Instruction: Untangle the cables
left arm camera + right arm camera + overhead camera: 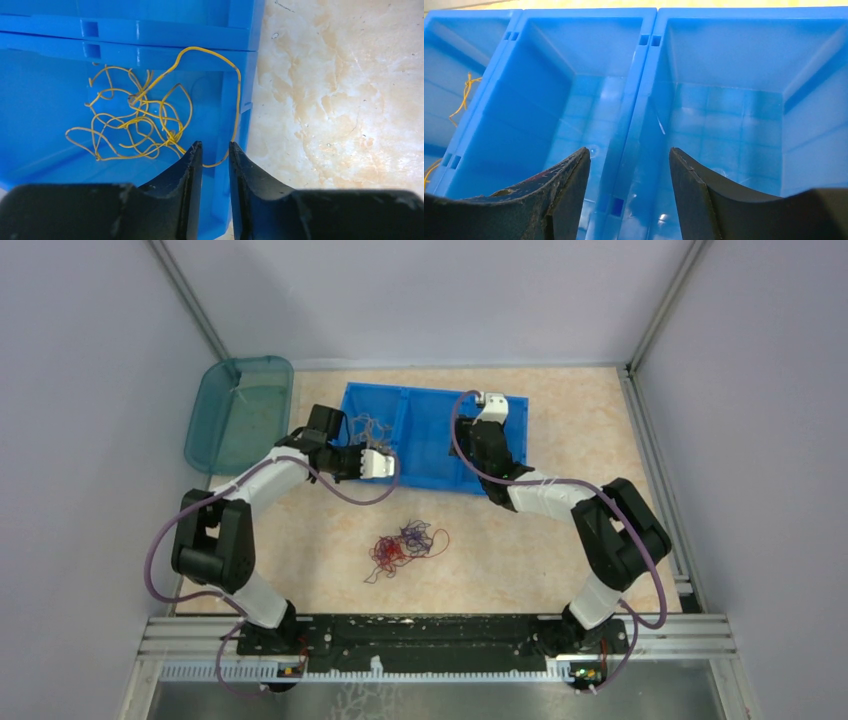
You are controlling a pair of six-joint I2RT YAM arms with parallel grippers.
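Seen from above, a blue three-compartment bin (430, 455) sits at the far middle of the surface (560, 540), with a teal tub (205, 430) just beside its left end. The orange-yellow cables (132, 122) lie tangled in the bin's left compartment. The red and dark purple cables (405, 545) form a small knot on the open surface, nearer the arm bases and well apart from the bin. The left end effector (215, 147) hangs over that compartment's outer wall, its fingers narrowly parted (one yellow loop drapes over the wall and shows through the gap, not visibly pinched). The right end effector (629, 152) hovers above the divider between the other two compartments, fingers wide apart, gripping nothing.
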